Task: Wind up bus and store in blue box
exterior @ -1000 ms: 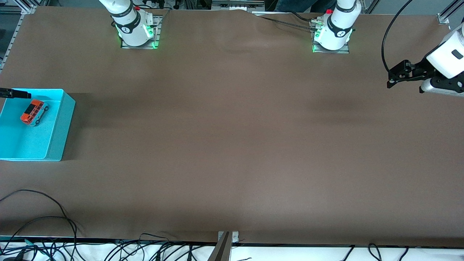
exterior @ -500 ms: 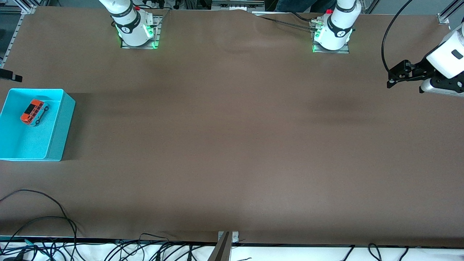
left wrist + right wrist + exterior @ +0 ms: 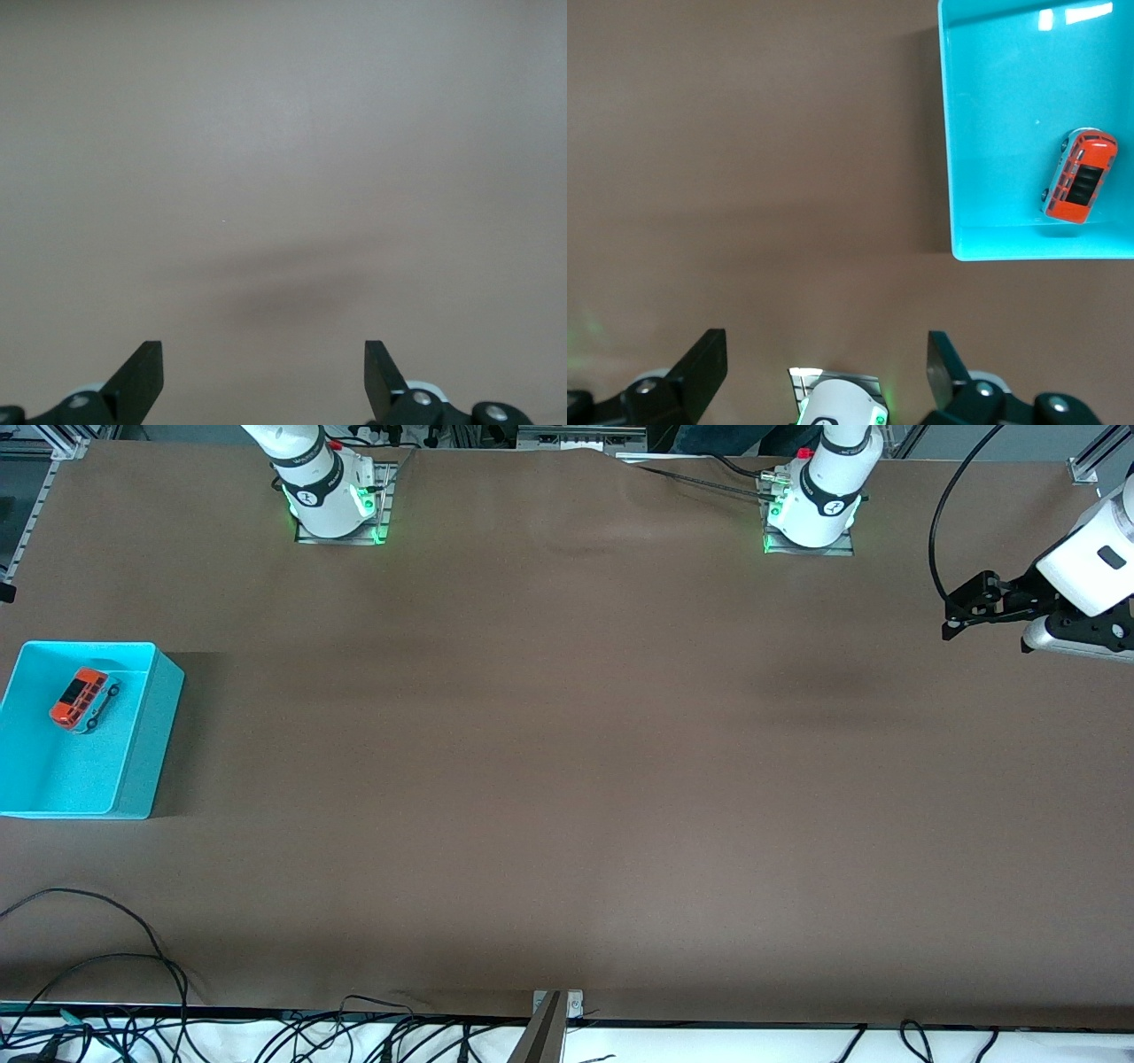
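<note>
The orange-red bus lies on the floor of the blue box, near the box's end that is farther from the front camera. The box stands at the right arm's end of the table. In the right wrist view the bus and the box show from high above. My right gripper is open and empty, high over bare table beside the box; only a dark tip of it shows in the front view. My left gripper is open and empty over the left arm's end of the table, fingers spread wide.
The right arm's base and the left arm's base stand along the table's edge farthest from the front camera. Loose cables lie near the front edge. The right arm's base also shows in the right wrist view.
My right gripper has drawn away from over the box and nearly left the front view. The bus stays in the box. The left arm has barely shifted.
</note>
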Controlling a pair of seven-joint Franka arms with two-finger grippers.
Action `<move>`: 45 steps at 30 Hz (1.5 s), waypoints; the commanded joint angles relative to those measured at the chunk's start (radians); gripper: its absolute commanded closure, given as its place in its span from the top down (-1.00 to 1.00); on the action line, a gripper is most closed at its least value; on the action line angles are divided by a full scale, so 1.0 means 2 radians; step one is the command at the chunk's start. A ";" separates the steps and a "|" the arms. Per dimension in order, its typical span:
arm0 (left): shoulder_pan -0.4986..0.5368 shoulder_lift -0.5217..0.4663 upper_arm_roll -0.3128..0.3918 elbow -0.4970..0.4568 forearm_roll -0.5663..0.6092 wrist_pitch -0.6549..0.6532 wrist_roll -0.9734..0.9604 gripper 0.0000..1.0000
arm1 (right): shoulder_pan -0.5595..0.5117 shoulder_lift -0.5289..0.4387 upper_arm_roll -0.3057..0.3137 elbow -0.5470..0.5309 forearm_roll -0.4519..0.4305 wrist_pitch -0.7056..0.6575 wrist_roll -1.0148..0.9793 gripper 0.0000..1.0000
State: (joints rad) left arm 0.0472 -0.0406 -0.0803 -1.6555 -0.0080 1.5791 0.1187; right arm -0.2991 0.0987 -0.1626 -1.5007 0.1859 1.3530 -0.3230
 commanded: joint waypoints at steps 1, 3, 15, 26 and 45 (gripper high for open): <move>-0.001 0.006 -0.001 0.016 0.012 -0.010 -0.008 1.00 | 0.065 -0.018 -0.040 0.009 0.010 -0.012 0.043 1.00; -0.002 0.006 -0.002 0.019 0.012 -0.010 -0.009 1.00 | 0.078 -0.026 -0.041 0.009 0.010 -0.012 0.059 1.00; -0.001 0.006 -0.004 0.020 0.012 -0.010 -0.009 1.00 | 0.148 -0.035 -0.035 0.010 0.010 -0.012 0.158 1.00; -0.001 0.006 -0.004 0.020 0.012 -0.010 -0.009 1.00 | 0.163 -0.035 0.040 0.010 -0.019 0.016 0.252 1.00; -0.001 0.006 -0.004 0.020 0.012 -0.010 -0.009 1.00 | 0.163 -0.033 0.100 -0.056 -0.085 0.110 0.286 1.00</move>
State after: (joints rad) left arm 0.0470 -0.0406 -0.0826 -1.6469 -0.0080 1.5791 0.1186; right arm 0.0298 0.0501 0.0218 -1.5502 0.0554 1.5172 0.2353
